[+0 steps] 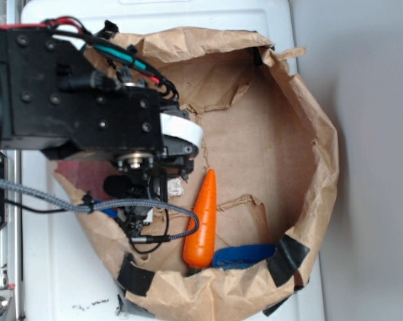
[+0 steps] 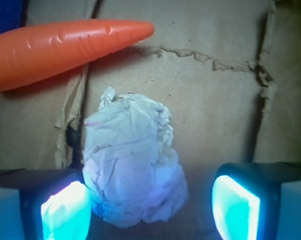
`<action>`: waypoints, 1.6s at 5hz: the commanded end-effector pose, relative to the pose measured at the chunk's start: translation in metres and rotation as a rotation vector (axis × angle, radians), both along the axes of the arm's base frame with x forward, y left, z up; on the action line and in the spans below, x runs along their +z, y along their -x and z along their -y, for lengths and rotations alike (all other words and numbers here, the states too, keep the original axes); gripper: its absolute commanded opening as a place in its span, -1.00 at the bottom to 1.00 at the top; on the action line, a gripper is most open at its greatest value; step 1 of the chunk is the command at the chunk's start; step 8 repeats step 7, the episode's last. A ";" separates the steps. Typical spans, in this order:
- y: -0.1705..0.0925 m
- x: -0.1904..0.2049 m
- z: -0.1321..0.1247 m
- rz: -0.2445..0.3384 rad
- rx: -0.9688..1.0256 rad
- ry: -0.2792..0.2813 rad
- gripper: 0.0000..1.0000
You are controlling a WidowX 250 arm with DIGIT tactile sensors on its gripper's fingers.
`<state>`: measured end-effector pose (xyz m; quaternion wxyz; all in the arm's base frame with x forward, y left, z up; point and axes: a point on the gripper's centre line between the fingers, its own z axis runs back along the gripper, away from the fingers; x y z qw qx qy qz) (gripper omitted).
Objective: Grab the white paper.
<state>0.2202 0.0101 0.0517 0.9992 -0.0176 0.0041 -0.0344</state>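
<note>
Wrist view: the gripper (image 2: 150,207) hangs low inside the brown paper bag (image 1: 302,134), jaws spread wide and holding nothing. The white paper (image 2: 130,165) lies on the bag's floor between the fingers (image 2: 65,210), closer to one, just beside the orange carrot (image 2: 60,45). The approach looks finished; next, closing squarely on the wad.

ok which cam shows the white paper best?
Wrist view: the white paper fills the middle, unblocked, lying between the open gripper fingers. In the exterior view the arm covers nearly all of it; only a pale scrap shows beside the carrot.
</note>
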 end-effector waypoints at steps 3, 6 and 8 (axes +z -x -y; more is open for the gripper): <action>-0.003 0.007 -0.003 0.069 0.108 -0.032 -1.00; -0.027 0.115 -0.011 0.044 0.269 0.041 -1.00; -0.019 0.128 0.010 0.093 0.269 -0.044 -1.00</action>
